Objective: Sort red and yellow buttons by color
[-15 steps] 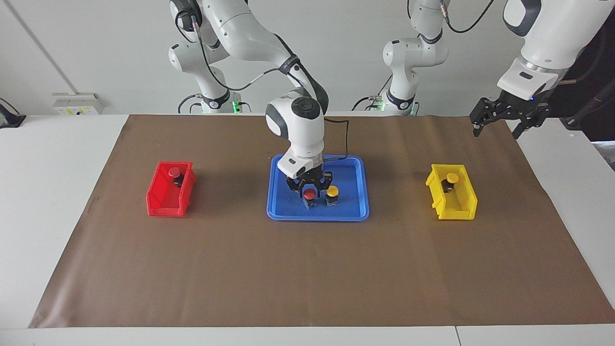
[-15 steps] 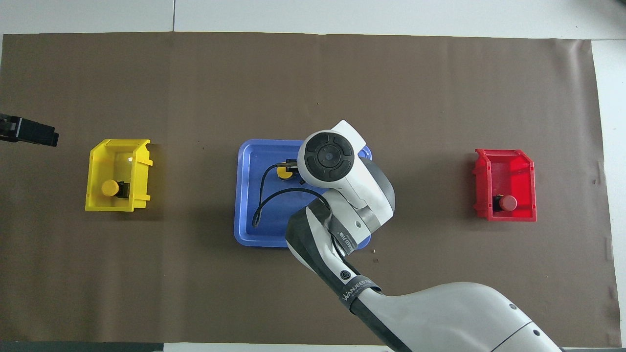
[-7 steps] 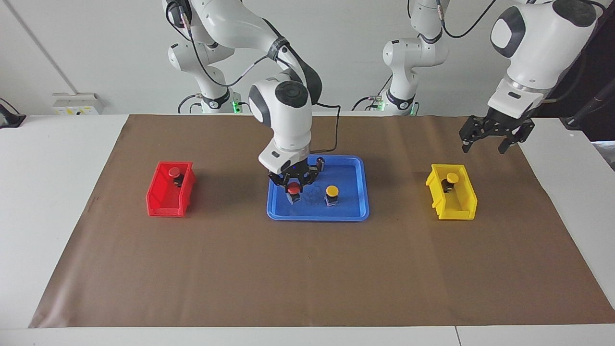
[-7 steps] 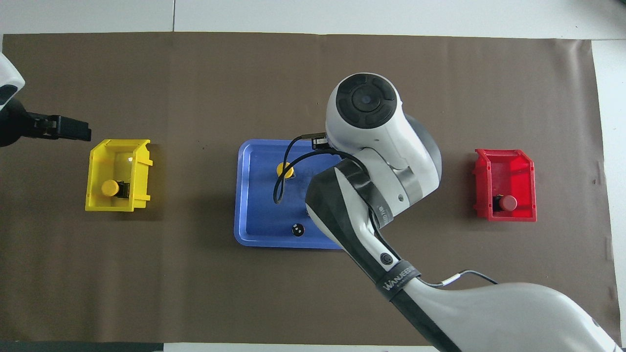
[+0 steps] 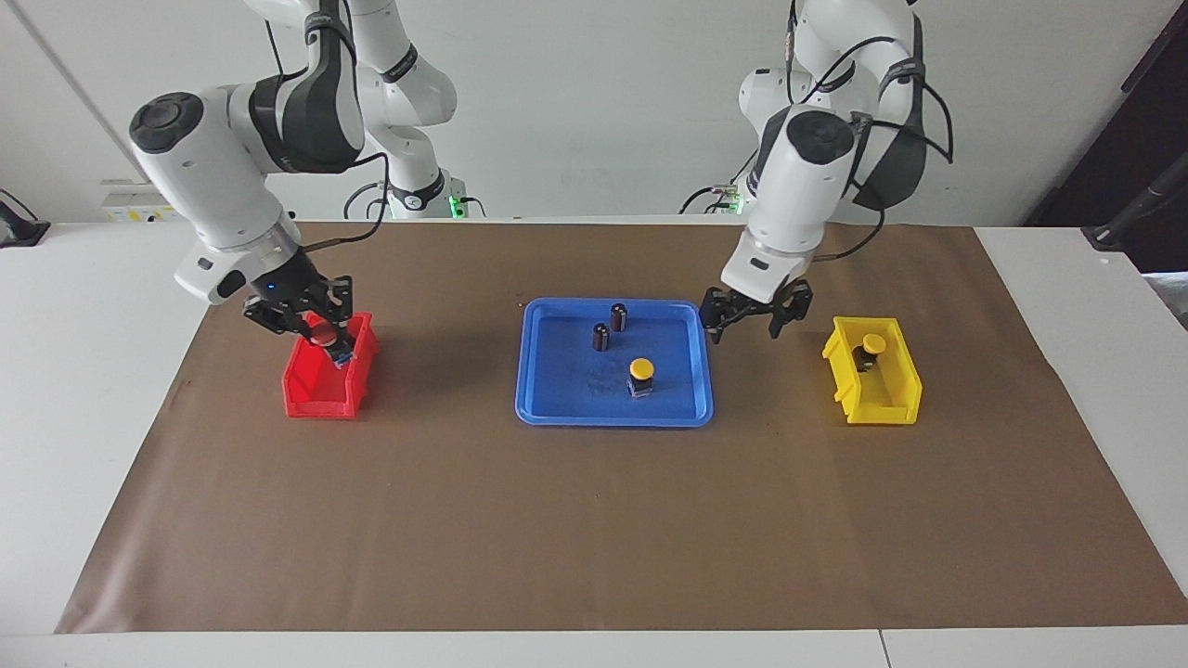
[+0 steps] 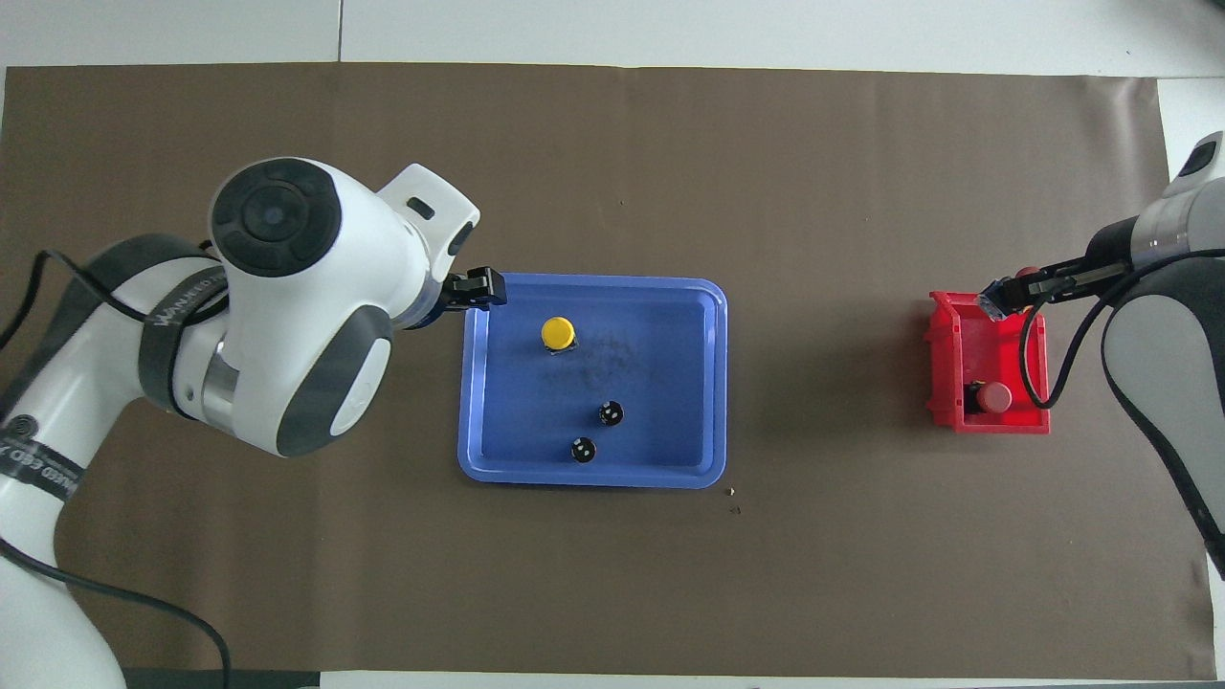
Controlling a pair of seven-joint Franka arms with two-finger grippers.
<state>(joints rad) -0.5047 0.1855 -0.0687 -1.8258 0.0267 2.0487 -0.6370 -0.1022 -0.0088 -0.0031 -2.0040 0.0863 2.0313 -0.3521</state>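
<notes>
- Facing view shows the right tool (image 5: 311,320) over the red bin (image 5: 327,385), at the bin's edge away from the robots; it is clamped on a red button (image 5: 322,332), which hangs tilted above the bin's hollow; in the overhead view only a sliver of that red cap shows past the fingers (image 6: 1043,279), so how far the button sits inside the bin's outline is hard to judge
- A second red button (image 6: 991,396) lies inside the red bin on its floor, toward the robots' edge of the surface (image 5: 111,390); the bin stands on the brown mat (image 5: 594,520) toward the right arm's end
- Left tool (image 5: 750,314) hangs over the mat between the blue tray (image 5: 548,408) and the yellow bin (image 5: 891,401), just beside the tray's corner away from the robots; its fingers stand spread and hold nothing
- One yellow button (image 5: 640,376) stands upright in the blue tray at the middle of the mat, on the tray's half toward the left arm's end; two small dark cylinders (image 5: 609,327) stand nearer to the robots than it, apart from each other and from the button
- Another yellow button (image 5: 871,349) rests in the yellow bin, toward the left arm's end of the surface; in the overhead view the left arm covers that bin
</notes>
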